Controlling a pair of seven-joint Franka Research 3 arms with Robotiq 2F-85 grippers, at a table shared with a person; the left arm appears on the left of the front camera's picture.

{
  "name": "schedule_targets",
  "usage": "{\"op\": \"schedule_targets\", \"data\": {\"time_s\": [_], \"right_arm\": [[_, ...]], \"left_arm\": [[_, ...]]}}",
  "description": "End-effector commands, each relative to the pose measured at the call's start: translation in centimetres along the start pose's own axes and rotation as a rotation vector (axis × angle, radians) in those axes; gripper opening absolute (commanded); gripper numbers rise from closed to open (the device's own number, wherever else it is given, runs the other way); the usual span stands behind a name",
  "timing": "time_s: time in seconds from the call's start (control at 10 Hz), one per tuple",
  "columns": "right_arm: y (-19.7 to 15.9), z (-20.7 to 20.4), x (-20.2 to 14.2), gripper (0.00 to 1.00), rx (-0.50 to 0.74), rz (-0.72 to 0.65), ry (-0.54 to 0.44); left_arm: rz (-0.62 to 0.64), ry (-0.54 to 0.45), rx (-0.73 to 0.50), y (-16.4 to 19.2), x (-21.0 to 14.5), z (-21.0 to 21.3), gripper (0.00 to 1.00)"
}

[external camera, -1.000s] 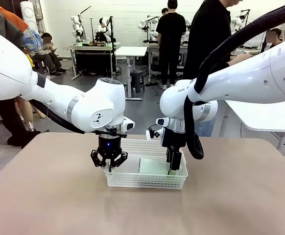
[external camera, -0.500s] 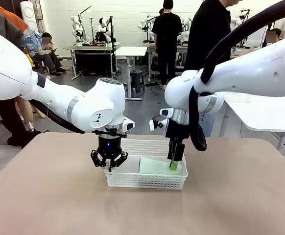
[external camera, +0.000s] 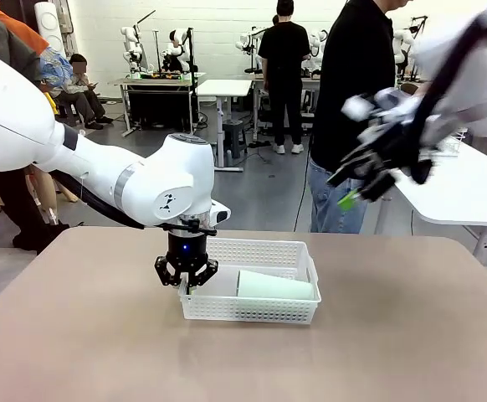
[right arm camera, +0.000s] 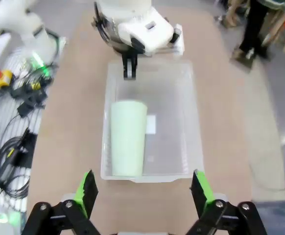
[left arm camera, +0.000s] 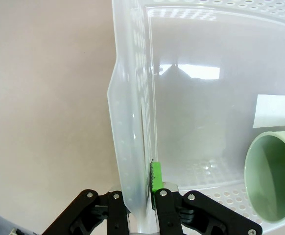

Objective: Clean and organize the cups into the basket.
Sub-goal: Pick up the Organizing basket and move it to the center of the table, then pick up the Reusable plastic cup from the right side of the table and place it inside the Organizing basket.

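left fingers (left arm camera: 155,177): clamped on basket (external camera: 252,308) wall | right fingers (right arm camera: 87,190): apart, high above desk (external camera: 394,335) | green cup (external camera: 274,286): lying in basket

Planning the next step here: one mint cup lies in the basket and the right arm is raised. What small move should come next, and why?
Probably swing the right gripper away to fetch another cup: its jaws stand open and empty above the basket, where the mint cup lies on its side. The left gripper, shut on the basket's side wall, can hold it steady.
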State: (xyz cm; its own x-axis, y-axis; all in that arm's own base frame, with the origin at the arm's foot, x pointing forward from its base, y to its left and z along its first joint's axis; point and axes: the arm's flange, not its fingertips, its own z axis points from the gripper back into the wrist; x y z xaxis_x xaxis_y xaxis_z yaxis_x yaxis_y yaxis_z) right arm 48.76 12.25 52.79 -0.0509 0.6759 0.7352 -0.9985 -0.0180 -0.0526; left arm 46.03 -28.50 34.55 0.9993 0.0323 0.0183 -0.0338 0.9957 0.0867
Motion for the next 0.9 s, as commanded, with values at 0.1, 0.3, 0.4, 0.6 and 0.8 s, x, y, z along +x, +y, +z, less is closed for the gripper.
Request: {"op": "schedule_targets", "data": {"time_s": [0.1, 0.3, 0.4, 0.6, 0.8], "right_arm": [[6.1, 7.0, -10.2, 1.00, -0.036, -0.034, -0.245], [7.9, 10.1, -15.9, 1.00, -0.028, -0.153, -0.309], [8.4, 11.4, -18.8, 1.00, -0.038, -0.184, -0.341], [8.6, 13.0, -25.5, 1.00, -0.095, -0.282, -0.467], [8.3, 12.9, -29.6, 1.00, -0.162, -0.310, -0.417]], "left_arm": [[-0.003, 0.003, 0.002, 0.0, -0.1, 0.0, 0.00], [-0.003, 0.003, 0.002, 0.0, -0.1, 0.0, 0.00], [-0.003, 0.003, 0.002, 0.0, -0.1, 0.0, 0.00], [-0.003, 0.003, 0.002, 0.0, -0.1, 0.0, 0.00], [-0.003, 0.003, 0.002, 0.0, -0.1, 0.0, 0.00]]}}
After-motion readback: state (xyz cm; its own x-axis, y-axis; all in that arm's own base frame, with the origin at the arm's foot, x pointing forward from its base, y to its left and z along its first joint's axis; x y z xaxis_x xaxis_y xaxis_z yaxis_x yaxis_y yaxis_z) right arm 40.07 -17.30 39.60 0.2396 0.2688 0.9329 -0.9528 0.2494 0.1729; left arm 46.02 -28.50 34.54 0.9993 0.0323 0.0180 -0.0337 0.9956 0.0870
